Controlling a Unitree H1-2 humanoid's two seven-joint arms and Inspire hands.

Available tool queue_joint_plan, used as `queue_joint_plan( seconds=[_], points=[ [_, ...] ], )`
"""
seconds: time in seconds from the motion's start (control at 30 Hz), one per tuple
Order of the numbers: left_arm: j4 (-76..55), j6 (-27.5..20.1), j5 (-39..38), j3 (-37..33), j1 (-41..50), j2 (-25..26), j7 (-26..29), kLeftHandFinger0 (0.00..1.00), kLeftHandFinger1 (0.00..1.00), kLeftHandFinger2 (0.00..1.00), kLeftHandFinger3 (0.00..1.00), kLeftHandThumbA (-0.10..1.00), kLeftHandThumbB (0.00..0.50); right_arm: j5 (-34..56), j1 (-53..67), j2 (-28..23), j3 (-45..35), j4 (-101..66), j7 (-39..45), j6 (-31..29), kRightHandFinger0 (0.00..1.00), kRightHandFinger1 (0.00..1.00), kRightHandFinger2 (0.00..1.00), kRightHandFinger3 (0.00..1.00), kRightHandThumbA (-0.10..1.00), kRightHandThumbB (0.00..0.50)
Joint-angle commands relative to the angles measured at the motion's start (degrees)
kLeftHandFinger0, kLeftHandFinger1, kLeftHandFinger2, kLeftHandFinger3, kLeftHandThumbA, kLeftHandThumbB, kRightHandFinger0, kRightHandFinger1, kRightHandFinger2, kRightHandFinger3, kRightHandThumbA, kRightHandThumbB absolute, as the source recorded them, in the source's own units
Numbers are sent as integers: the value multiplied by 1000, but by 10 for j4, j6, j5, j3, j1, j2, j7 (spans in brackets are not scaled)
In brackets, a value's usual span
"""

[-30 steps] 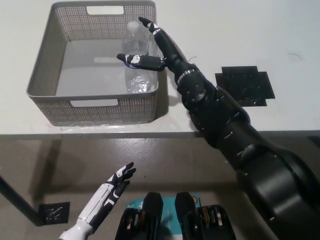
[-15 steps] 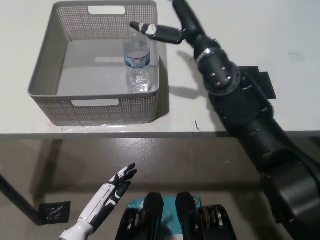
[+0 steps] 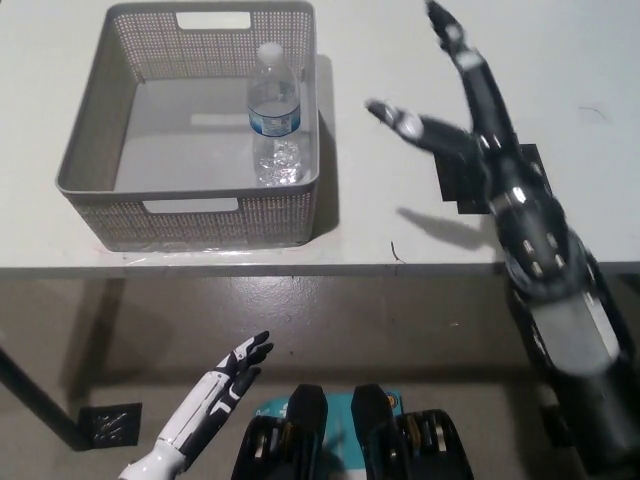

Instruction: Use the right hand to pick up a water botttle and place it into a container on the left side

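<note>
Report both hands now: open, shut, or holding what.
Left hand: open, holding nothing, low beside the table.
Right hand: open, empty, clear of the water bottle.

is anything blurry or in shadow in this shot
Head view: the right robot hand and its forearm are smeared by motion blur, while the bottle and basket are sharp. The arm casts a soft shadow on the table, and the floor below the table edge is dim.

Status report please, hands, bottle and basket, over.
Right hand open, above the table right of the basket. Left hand open, low, idle. Water bottle upright inside basket, right side. Nothing in the way.
</note>
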Motion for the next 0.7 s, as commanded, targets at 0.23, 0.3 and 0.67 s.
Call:
queue_joint_plan(
  seconds=[0.23,0.3,0.67],
  points=[
    [-15,-22,-39,34,13,-4,13,1000,1000,1000,1000,1000,152,128,310,-28,-18,-322,50,-49,1000,1000,1000,1000,1000,363],
    [-11,-25,-40,37,14,-7,15,1000,1000,1000,1000,1000,154,129,332,-25,-15,-298,54,-66,1000,1000,1000,1000,1000,349],
    [-18,-11,-50,70,16,-21,17,1000,1000,1000,1000,1000,175,133,378,-19,-13,-171,83,-109,1000,1000,1000,1000,1000,322]
  ],
)
